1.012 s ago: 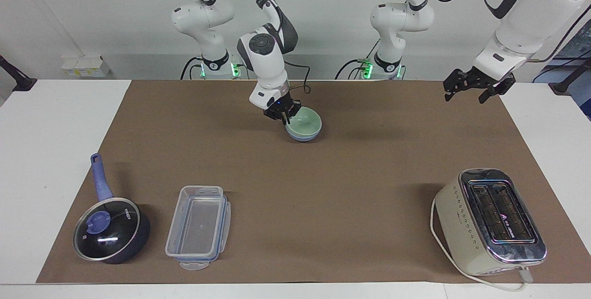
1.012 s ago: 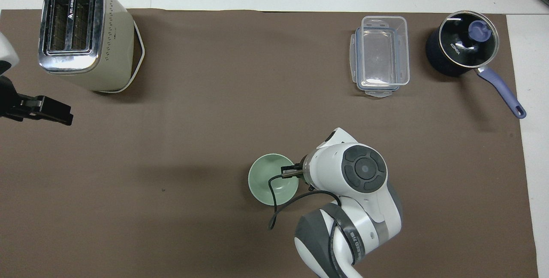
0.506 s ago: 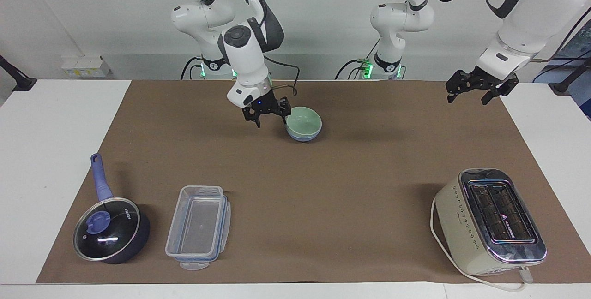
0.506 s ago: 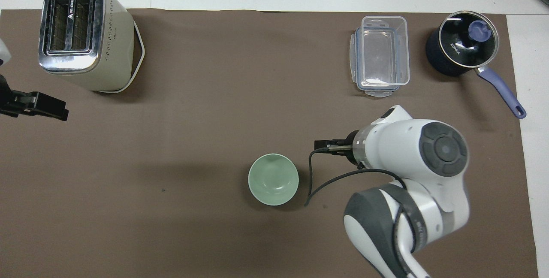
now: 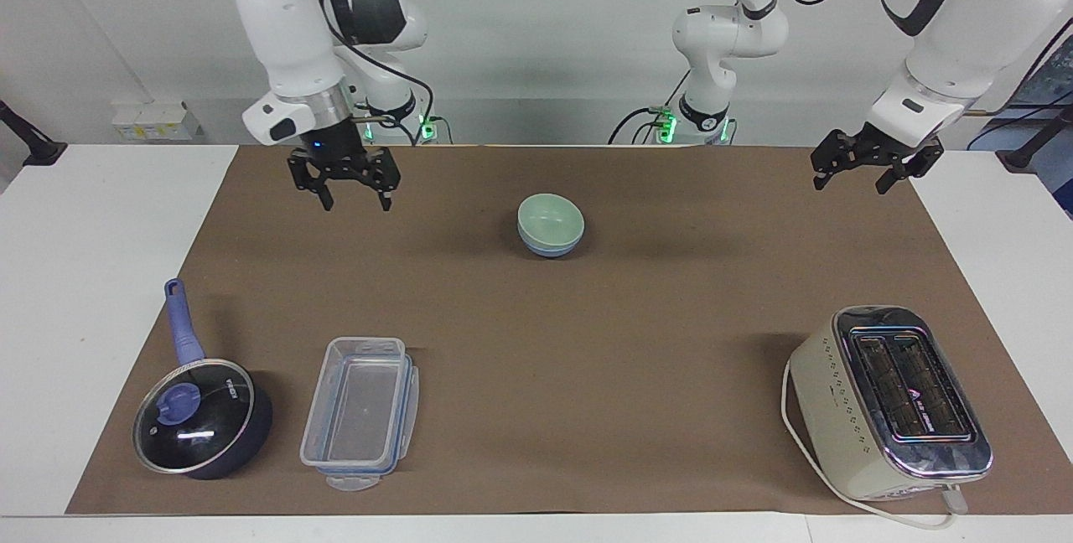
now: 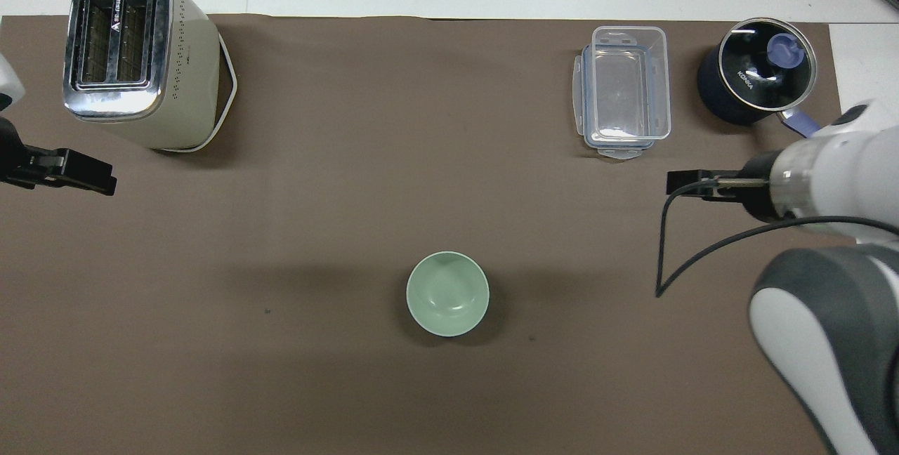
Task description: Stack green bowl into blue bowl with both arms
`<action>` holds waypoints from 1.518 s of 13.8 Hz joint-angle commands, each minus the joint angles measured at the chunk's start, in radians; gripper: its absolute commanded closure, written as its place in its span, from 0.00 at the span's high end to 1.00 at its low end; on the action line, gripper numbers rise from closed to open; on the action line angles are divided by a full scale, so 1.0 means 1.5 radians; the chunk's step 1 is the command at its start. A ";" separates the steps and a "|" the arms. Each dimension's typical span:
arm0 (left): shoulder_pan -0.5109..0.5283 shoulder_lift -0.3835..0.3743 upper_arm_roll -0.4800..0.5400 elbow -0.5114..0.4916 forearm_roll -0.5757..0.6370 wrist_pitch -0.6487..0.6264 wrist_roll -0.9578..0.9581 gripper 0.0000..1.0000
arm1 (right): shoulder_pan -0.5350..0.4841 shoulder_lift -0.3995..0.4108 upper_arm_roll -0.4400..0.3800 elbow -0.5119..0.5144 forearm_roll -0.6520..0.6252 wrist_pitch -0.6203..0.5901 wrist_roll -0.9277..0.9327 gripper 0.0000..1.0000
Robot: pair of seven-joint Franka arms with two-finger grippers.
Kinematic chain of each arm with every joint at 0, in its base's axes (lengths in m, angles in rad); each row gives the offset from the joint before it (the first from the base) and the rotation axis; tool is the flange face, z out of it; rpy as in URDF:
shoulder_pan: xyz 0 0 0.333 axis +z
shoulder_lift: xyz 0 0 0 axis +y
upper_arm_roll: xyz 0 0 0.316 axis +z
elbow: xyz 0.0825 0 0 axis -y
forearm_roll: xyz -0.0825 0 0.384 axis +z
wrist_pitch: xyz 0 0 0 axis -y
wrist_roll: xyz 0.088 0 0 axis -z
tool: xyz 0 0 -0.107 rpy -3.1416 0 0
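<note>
The green bowl (image 5: 550, 217) (image 6: 447, 293) sits nested inside the blue bowl (image 5: 549, 249), whose lower body shows under it in the facing view; from overhead the blue bowl is hidden. The pair rests on the brown mat, midway between the arms. My right gripper (image 5: 355, 196) (image 6: 685, 181) hangs open and empty above the mat, toward the right arm's end, well clear of the bowls. My left gripper (image 5: 851, 178) (image 6: 98, 183) waits open and empty over the mat's edge at the left arm's end.
A cream toaster (image 5: 893, 402) (image 6: 137, 55) stands farthest from the robots at the left arm's end. A clear plastic container (image 5: 360, 411) (image 6: 624, 91) and a dark lidded saucepan (image 5: 201, 417) (image 6: 758, 79) lie at the right arm's end, also farthest out.
My right gripper let go of the green bowl's rim, opened, rose and swung away toward the right arm's end. The bowls stayed put. The left arm barely moved.
</note>
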 commanded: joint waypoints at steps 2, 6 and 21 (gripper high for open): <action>0.006 -0.002 -0.001 -0.002 0.006 0.012 0.010 1.00 | -0.026 0.051 0.009 0.157 -0.016 -0.129 -0.002 1.00; 0.000 -0.002 -0.001 -0.003 0.006 0.010 0.004 1.00 | -0.029 0.086 0.009 0.276 -0.061 -0.243 -0.003 1.00; 0.008 -0.002 -0.001 -0.003 0.006 0.005 0.003 1.00 | -0.034 0.078 0.008 0.307 -0.044 -0.332 -0.002 1.00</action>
